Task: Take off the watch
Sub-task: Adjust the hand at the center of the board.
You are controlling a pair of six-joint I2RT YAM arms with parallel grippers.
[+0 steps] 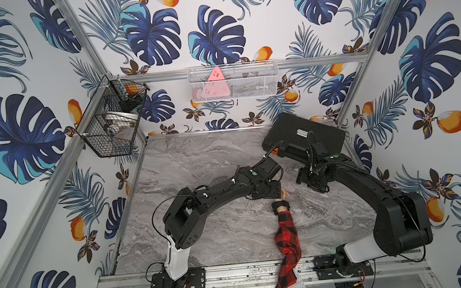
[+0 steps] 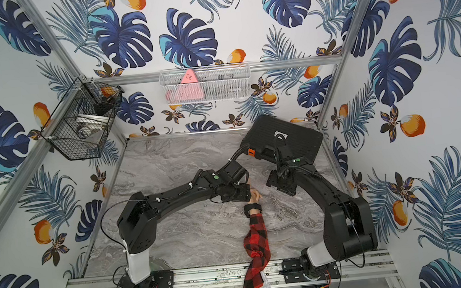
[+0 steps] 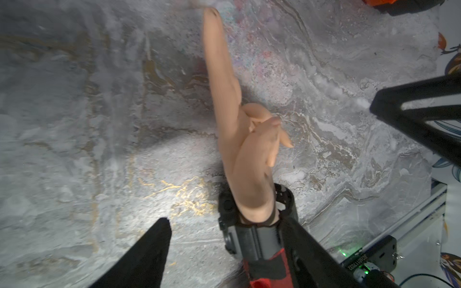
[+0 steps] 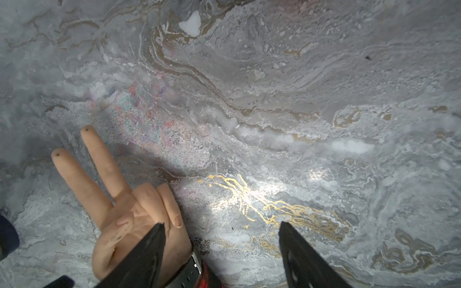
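The watch (image 1: 280, 205) is black and strapped round the wrist of a mannequin hand (image 1: 284, 194) with a red plaid sleeve (image 1: 286, 231); it shows in both top views (image 2: 252, 207). My left gripper (image 3: 225, 222) hangs over that wrist, open. The watch (image 3: 252, 239) lies between its fingers, one finger (image 3: 306, 249) at the strap's side and the other well apart. My right gripper (image 4: 221, 225) is open over bare marble beside the hand (image 4: 119, 212). One of its fingers (image 4: 139, 256) overlaps the palm, and a bit of strap (image 4: 192, 269) shows beside it.
A black case (image 1: 303, 137) with an orange latch lies at the back right. A black wire basket (image 1: 111, 118) hangs on the left wall and a white mesh basket (image 1: 232, 81) on the back wall. The sleeve trails over the front rail (image 1: 236, 274).
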